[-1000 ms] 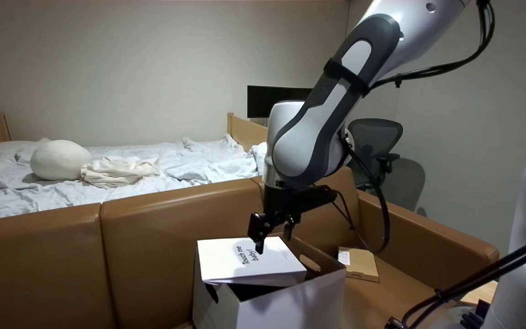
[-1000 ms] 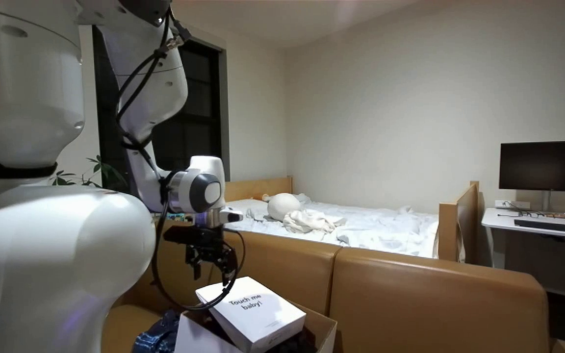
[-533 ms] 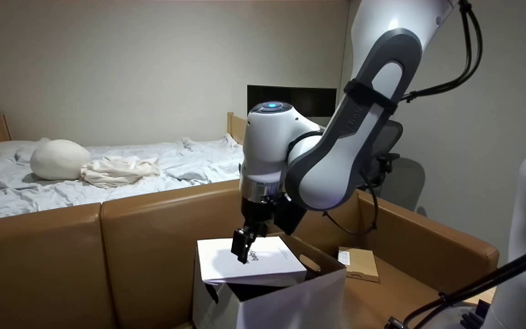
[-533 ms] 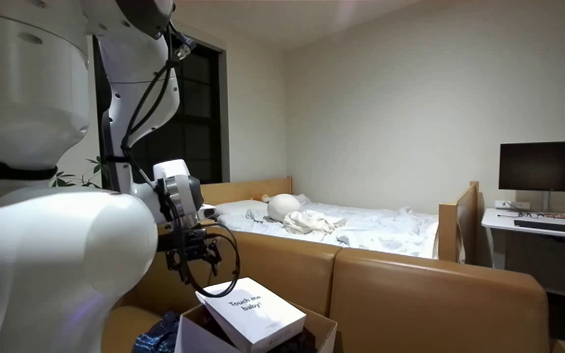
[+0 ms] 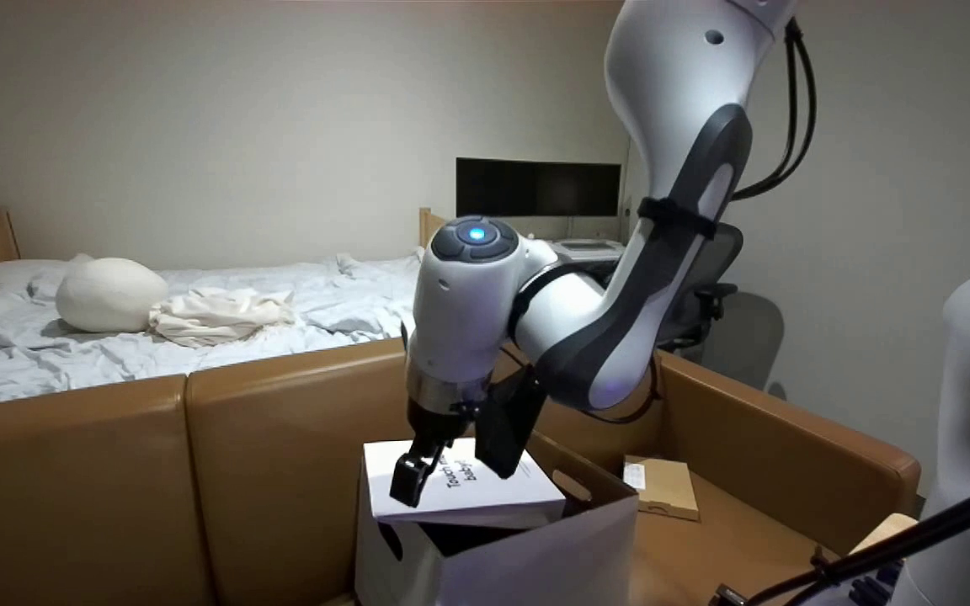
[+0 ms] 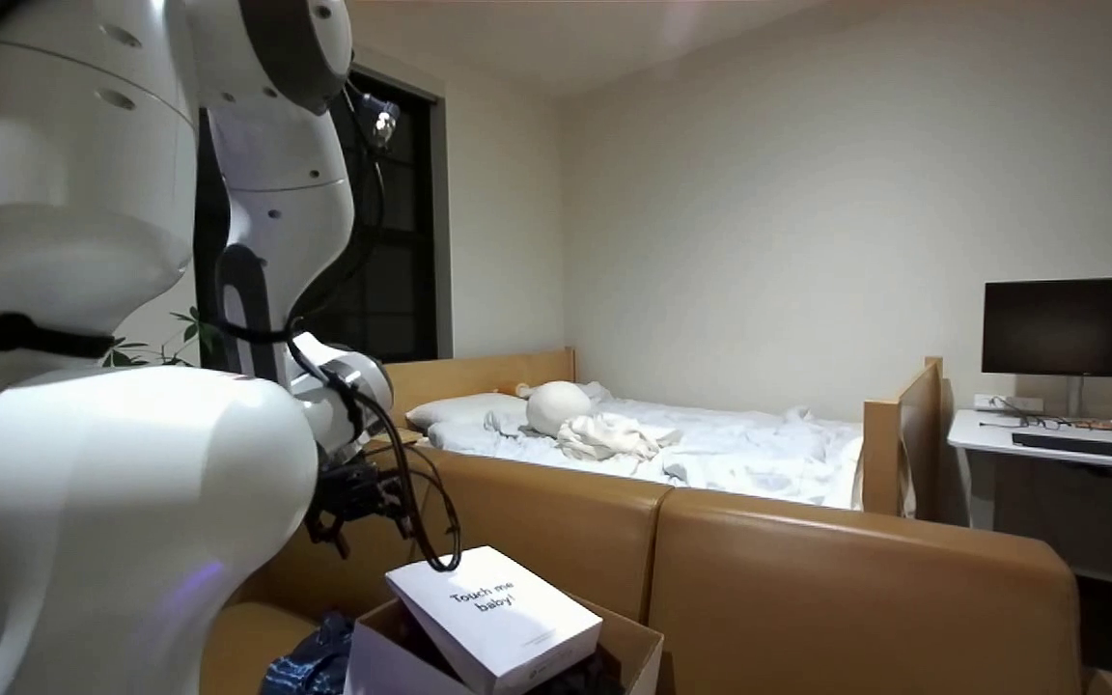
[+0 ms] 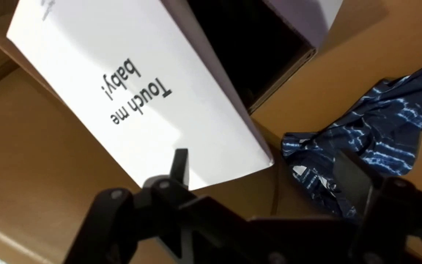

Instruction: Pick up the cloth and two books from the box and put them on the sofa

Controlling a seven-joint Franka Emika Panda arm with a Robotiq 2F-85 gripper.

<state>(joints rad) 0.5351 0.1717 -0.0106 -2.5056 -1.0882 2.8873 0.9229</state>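
Observation:
On the sofa (image 5: pixel 308 438) stands the white cardboard box (image 5: pixel 535 555). A white book-like carton (image 7: pixel 137 80), lettered "Touch me baby!", rests tilted across its rim. Dark material shows beneath it, too dim to tell. A crumpled cloth (image 7: pixel 376 128), dark blue with pale streaks, lies on the seat beside the box. A flat tan carton (image 5: pixel 666 486) lies near the armrest; whether either carton is a book I cannot tell. My gripper (image 7: pixel 262 157) is open and holds nothing. In the wrist view one finger overlaps the white carton's end, the other overlaps the cloth.
The sofa's backrest (image 6: pixel 846 579) rises behind the box, with a bed (image 6: pixel 749 454) beyond it. An armrest (image 5: pixel 780 429) closes off one end. Black cables (image 6: pixel 421 502) loop down from the wrist close to the white carton. A desk (image 6: pixel 1068 434) with a monitor stands farther back.
My gripper has moved left in both exterior views, and the wrist has tilted. It stays open. The box, cartons and cloth have kept their places.

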